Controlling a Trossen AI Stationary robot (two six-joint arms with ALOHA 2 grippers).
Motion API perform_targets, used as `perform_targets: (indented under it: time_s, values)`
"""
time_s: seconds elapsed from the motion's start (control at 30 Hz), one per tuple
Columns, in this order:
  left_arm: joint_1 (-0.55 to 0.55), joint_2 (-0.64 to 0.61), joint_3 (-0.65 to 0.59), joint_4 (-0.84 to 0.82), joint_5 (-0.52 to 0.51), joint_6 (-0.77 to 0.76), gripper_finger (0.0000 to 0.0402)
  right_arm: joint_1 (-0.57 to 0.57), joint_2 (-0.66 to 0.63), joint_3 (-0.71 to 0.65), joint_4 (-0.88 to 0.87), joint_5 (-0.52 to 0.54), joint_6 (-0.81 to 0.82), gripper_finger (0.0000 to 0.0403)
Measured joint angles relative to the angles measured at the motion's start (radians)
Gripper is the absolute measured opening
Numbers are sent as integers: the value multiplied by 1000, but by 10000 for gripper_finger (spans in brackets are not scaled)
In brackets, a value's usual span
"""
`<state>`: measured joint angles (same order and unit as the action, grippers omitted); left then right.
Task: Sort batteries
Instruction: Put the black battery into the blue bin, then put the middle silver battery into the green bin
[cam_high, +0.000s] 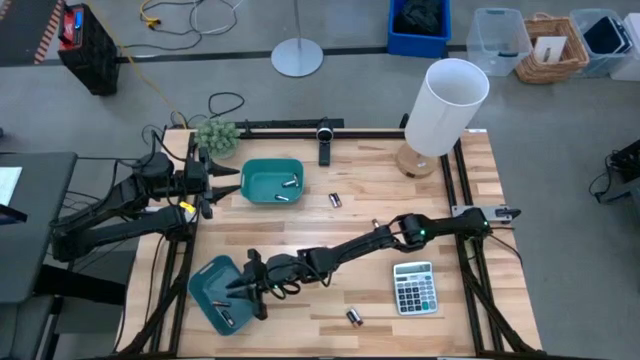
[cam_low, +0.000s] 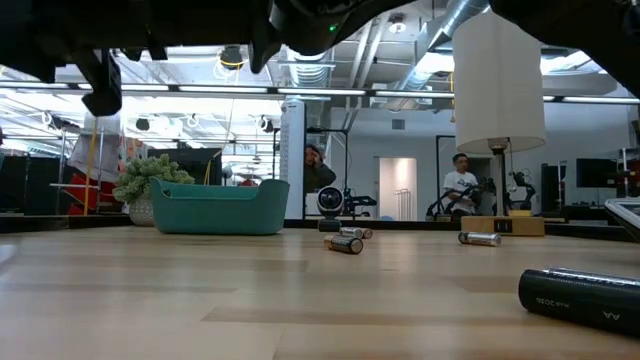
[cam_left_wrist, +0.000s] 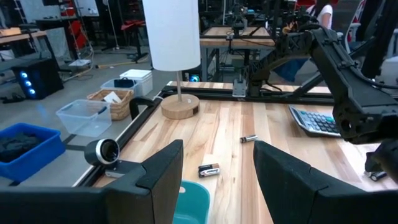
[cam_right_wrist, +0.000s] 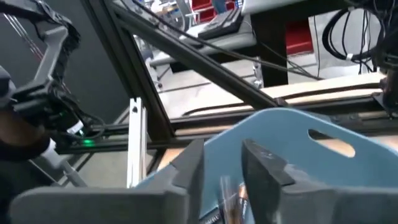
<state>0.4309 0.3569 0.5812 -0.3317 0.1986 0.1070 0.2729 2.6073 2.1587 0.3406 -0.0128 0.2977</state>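
Note:
Two teal bins stand on the table. The far bin (cam_high: 272, 180) holds three batteries (cam_high: 288, 185). The near-left bin (cam_high: 215, 292) holds batteries (cam_right_wrist: 229, 200) that show dimly below my right fingers. More batteries lie loose on the wood: two beside the far bin (cam_high: 336, 200) and two near the front edge (cam_high: 354, 317). My right gripper (cam_high: 242, 290) (cam_right_wrist: 222, 171) reaches across the table and hangs open over the near-left bin. My left gripper (cam_high: 228, 180) (cam_left_wrist: 217, 180) waits open at the far bin's left side.
A grey calculator (cam_high: 414, 288) lies at the near right. A white lamp (cam_high: 440, 110) stands at the far right corner, a small plant (cam_high: 216, 135) at the far left, and a camera (cam_high: 324, 135) on the far rail. Loose batteries lie between the bins and the calculator.

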Motion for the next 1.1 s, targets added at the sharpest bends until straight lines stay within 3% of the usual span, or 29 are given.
perform_targets:
  time_s: [0.2, 0.33, 0.5, 0.83, 0.97, 1.1]
  values:
    - [0, 0, 0, 0, 0, 1, 190, 0, 0, 0, -9, 0, 14, 197]
    - [0, 0, 0, 0, 0, 1, 190, 0, -3, -1, -25, 1, -50, 217]
    - [0, 0, 0, -17, 1, 1, 190, -5, -47, -2, -56, 20, -120, 213]
    - [0, 0, 0, -18, 0, 5, 190, -15, -122, -19, -199, 227, -239, 187]
    - [0, 0, 0, -18, 0, 5, 190, -33, -180, -139, -160, 234, -239, 177]
    - [0, 0, 0, -18, 0, 4, 190, -54, -284, -361, -35, 248, -220, 171]
